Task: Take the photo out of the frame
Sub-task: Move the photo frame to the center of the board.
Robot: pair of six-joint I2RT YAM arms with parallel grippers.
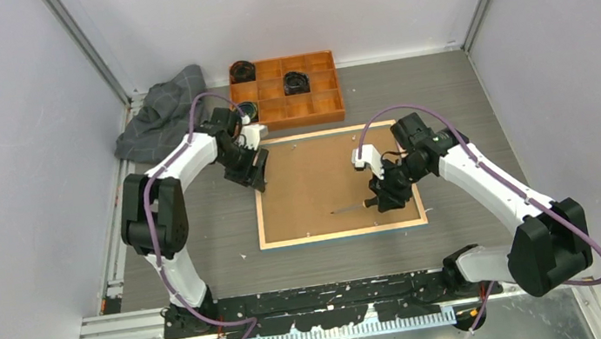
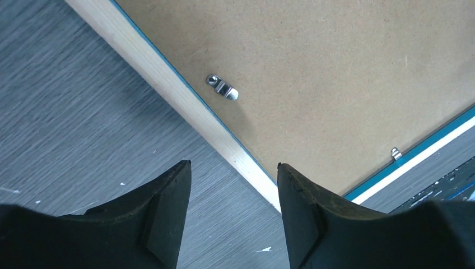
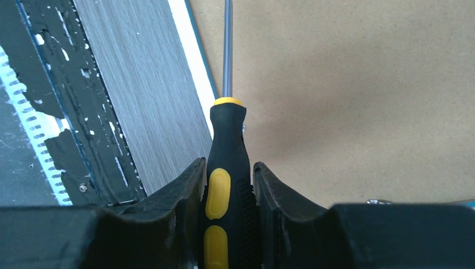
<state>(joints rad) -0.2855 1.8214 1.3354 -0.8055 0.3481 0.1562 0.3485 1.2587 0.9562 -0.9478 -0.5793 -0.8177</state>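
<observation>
From above, the thin, wood-rimmed blue frame [image 1: 345,234] lies face down, its plain brown backing board [image 1: 316,180] up and the photo hidden beneath. The left gripper [image 1: 255,174] hovers at the frame's 10 o'clock edge, the right gripper [image 1: 381,196] toward 4 o'clock.

Left wrist: fingers apart and empty, with a small metal turn clip [image 2: 222,88] at 12 o'clock, its axis running 10-to-4.

Right wrist: fingers clamped on a black-and-yellow screwdriver [image 3: 227,162], shaft pointing to 12 o'clock.
</observation>
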